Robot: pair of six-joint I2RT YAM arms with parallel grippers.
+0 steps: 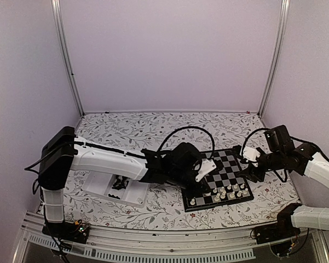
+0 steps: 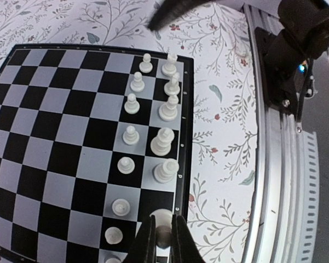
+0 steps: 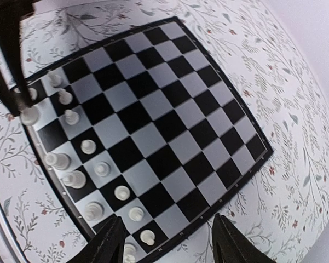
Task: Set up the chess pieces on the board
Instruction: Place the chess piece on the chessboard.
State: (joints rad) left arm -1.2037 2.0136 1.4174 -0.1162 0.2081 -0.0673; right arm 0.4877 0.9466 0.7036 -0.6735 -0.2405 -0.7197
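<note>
The board [image 1: 228,170] lies at 4 o'clock on the flowered bench [image 1: 153,126]. The right tool [image 3: 168,224] gapes wide and empty. The left tool [image 2: 163,227] pinches one white piece [image 2: 163,218] at the board's 6 o'clock edge, among the chess pieces [image 2: 164,139].

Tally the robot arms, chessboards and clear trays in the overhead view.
Arms: 2, left and right
Board: 1
Tray: 1
Total: 4
</note>
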